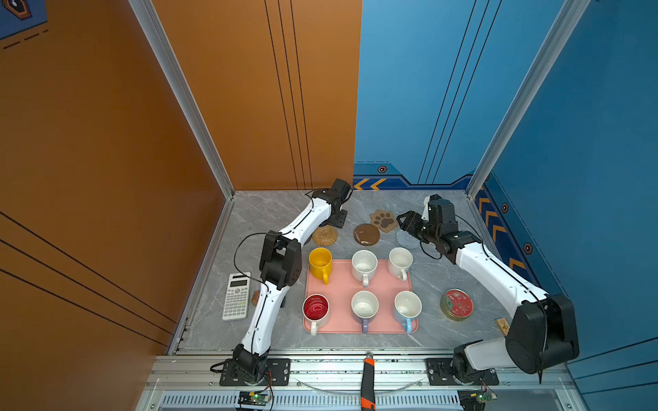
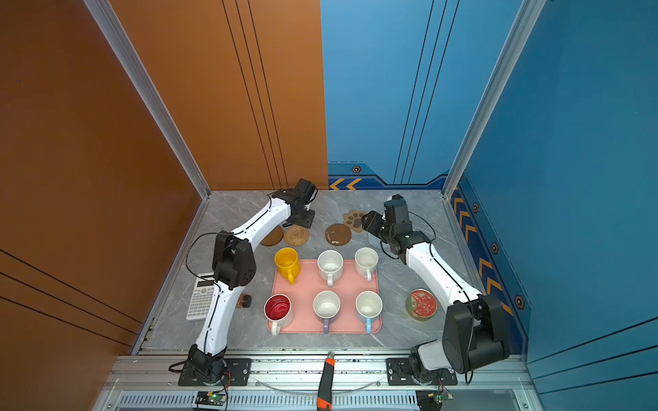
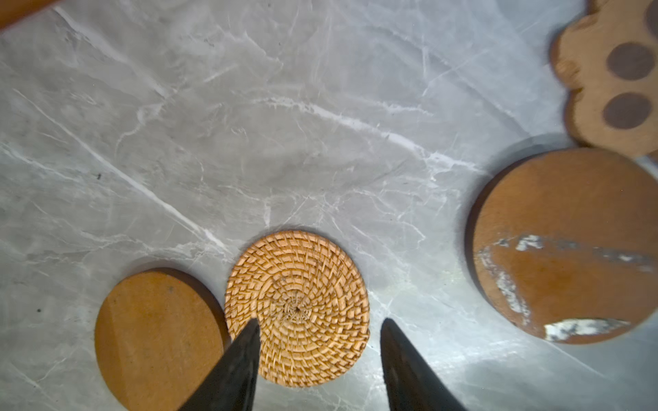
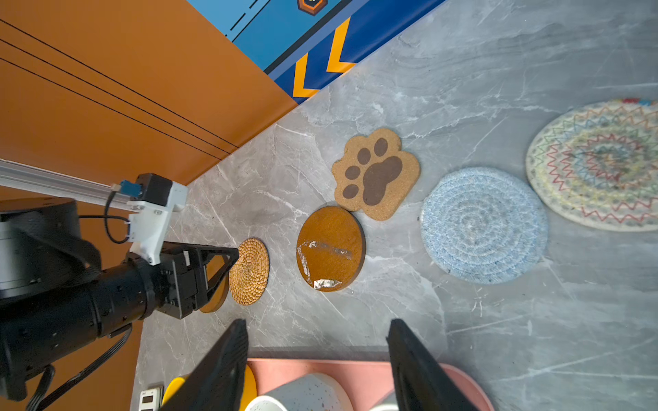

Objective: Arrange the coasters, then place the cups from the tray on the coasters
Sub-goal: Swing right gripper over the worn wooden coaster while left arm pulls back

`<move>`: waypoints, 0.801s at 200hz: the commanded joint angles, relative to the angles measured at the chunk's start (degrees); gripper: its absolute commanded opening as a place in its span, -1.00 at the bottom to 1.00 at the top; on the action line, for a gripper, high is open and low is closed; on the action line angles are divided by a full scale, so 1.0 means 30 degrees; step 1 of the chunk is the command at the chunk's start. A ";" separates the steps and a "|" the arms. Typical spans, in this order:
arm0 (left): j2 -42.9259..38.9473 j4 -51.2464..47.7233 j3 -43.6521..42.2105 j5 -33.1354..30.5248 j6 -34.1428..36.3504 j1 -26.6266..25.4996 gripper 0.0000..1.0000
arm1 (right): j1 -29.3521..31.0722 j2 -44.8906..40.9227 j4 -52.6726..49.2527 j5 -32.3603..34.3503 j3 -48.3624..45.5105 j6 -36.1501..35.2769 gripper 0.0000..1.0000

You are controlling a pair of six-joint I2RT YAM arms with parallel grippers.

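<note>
Marble tabletop [image 1: 445, 334], pink tray [image 1: 341, 284] long axis left-right — mug handles [image 1: 324, 277] pointing nearward

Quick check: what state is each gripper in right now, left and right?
Left gripper: open, holding nothing, at the rattan coaster.
Right gripper: open, holding nothing.

This is a robot test cell of a laboratory kind, not a home. Two white-and-black arms, the left arm [image 1: 258, 320] and the right arm [image 1: 491, 274], are bolted on an aluminium rail [image 1: 356, 370] at the front. Below it sits what seems to be a small circuit board [image 1: 254, 396] with a green light. Flat orange panels [image 1: 106, 142] and blue panels [image 1: 587, 142], held in aluminium posts [image 1: 185, 96], enclose the marble-pattern tabletop [image 1: 256, 213]. Mugs [image 1: 364, 265] stand in two neat rows on a pink tray [image 1: 341, 288].
</note>
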 commanded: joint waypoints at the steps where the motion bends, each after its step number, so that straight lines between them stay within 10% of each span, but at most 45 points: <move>1: -0.1438 -0.0429 0.0424 0.0779 -0.0259 -0.0288 0.12 | -0.0312 0.1508 -0.1256 -0.1282 0.1588 -0.0818 0.23; 75: -0.4843 0.1436 -0.3199 0.1615 -0.1023 -0.2035 0.05 | -0.0877 1.0330 -0.8029 -0.6325 1.1731 -0.5073 0.08; 160: -1.1578 1.0084 -1.3698 0.3168 -0.2668 -0.2432 0.05 | -0.0889 1.5695 -1.3007 -0.6162 1.7351 -0.7345 0.07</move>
